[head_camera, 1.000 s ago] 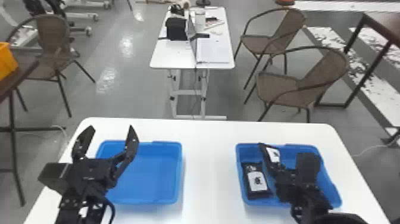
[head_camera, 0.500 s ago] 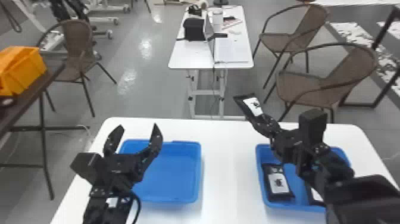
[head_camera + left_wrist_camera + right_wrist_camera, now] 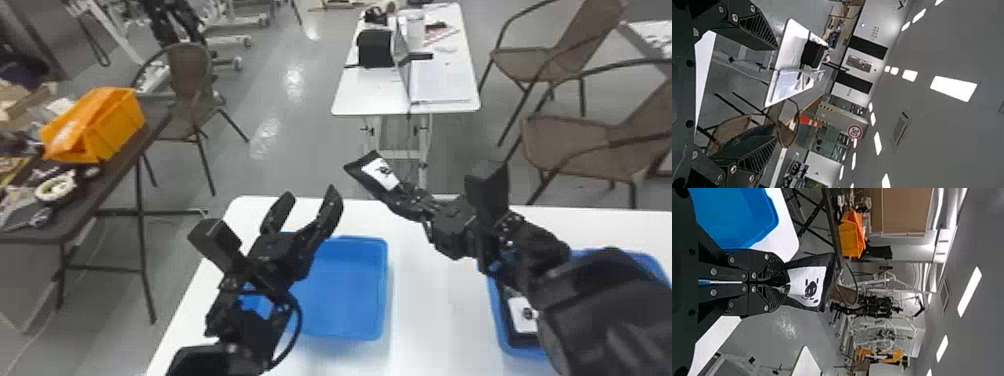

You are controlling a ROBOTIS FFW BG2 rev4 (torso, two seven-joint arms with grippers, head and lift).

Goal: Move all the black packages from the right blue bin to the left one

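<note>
The right gripper (image 3: pixel 398 194) has its jaws closed upon one end of a black package (image 3: pixel 380 173); the rest of the package sticks out in front of them. In the head view this package is seen near the far edge of the white tabletop (image 3: pixel 435 310), at a place between the two bins, and it lies tilted, not flat. It carries a white label (image 3: pixel 809 286) with a small black drawing, which the right wrist view shows well.

The left gripper (image 3: pixel 309 196) is over the left blue bin (image 3: pixel 350 290), and its jaws are wide open — nothing is between them. The part of this bin which can be seen has a bare blue bottom.

In the right blue bin (image 3: pixel 495 310) there lies another black package (image 3: pixel 522 317), also with a white label, close to the side wall that faces the left bin. The right arm (image 3: pixel 600 310) covers a big part of this bin, so I cannot tell how many packages are inside.

On the robot's left, an orange bin (image 3: pixel 107 125) stands on a dark table (image 3: pixel 95 200).
</note>
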